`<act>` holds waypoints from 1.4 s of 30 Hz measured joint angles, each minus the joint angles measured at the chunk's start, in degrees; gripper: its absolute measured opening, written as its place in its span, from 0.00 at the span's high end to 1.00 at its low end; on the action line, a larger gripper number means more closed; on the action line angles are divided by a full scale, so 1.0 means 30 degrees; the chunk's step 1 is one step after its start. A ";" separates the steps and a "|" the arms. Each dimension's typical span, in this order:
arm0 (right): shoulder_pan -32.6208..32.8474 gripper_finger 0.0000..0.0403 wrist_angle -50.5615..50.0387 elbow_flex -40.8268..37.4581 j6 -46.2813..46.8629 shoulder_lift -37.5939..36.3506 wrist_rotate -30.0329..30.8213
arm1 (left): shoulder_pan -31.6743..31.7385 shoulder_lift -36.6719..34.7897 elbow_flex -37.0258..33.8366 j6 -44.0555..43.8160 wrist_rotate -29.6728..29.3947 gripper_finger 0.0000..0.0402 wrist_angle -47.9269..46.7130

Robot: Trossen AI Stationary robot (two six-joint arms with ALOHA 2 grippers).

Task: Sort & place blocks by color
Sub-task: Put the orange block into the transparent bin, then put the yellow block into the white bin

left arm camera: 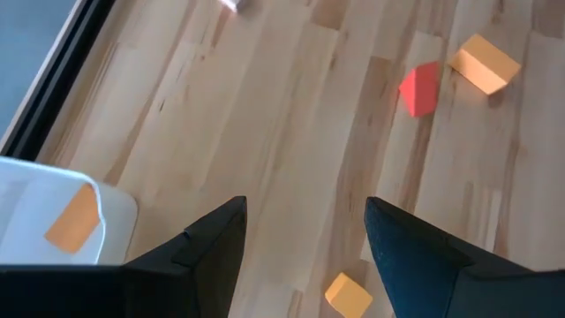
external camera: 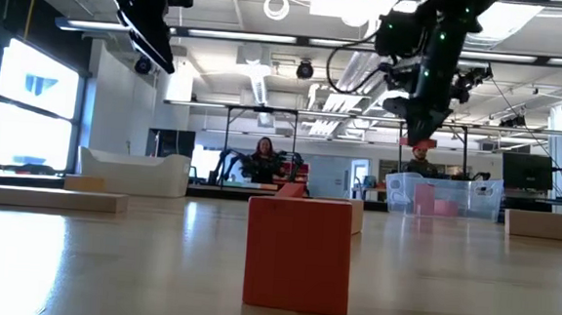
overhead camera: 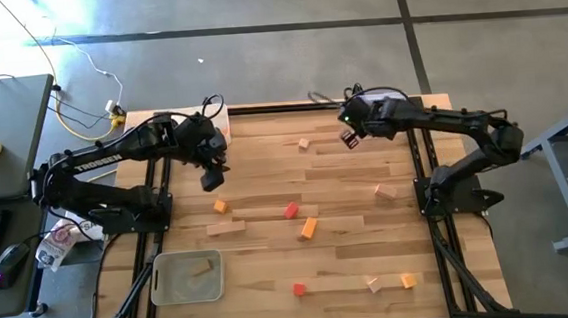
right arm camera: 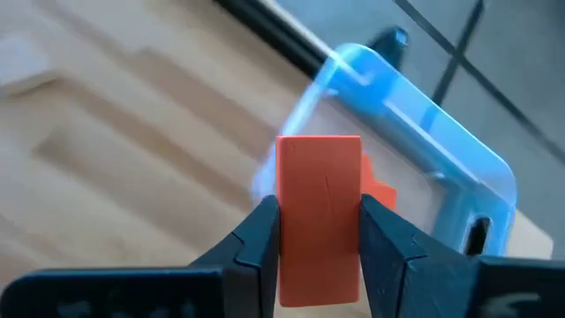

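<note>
Red block (right arm camera: 319, 212) pinched upright between my right gripper's (right arm camera: 320, 231) fingers, held in the air over the far edge of the table, just short of the blue tray (right arm camera: 441, 146). Two red pieces already lie inside. My judgement: carry forward until the block hangs squarely over the tray's floor, lower, then release, so it doesn't clip the rim. Left gripper (left arm camera: 305, 237) hangs partly open and empty above an orange cube (left arm camera: 348, 294).

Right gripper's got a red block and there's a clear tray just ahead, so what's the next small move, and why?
Probably carry on forward until over the translucent plastic tray, then open. The right gripper is shut on the red wooden block, and the tray, already holding something red, lies just ahead.
</note>
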 joint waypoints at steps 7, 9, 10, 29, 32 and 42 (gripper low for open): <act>-0.3431 0.77 0.2287 -0.1848 0.0006 -0.0067 -0.0806 | -0.0850 0.0142 -0.0006 0.1093 -0.0006 0.46 0.0746; -0.4393 0.77 0.2296 -0.2145 -0.0007 -0.0067 -0.1008 | -0.1049 0.0285 -0.0007 0.1540 -0.0003 0.46 0.1018; -0.4818 0.77 0.2407 -0.2274 -0.0046 -0.0067 -0.1111 | -0.1151 0.0394 -0.0007 0.1781 0.0000 0.46 0.1057; -0.8453 0.63 0.3257 -0.2786 -0.0526 -0.0060 -0.3180 | -0.2876 0.5168 -0.0022 0.5177 0.1580 0.46 -0.1099; -0.8513 0.60 0.3260 -0.2786 -0.1012 -0.0060 -0.3193 | -0.3207 0.5678 -0.0022 0.5171 0.1577 0.46 -0.1530; -0.8499 0.52 0.3267 -0.2786 -0.1146 -0.0060 -0.3273 | -0.3797 0.6228 -0.0022 0.4667 0.1088 0.46 -0.3316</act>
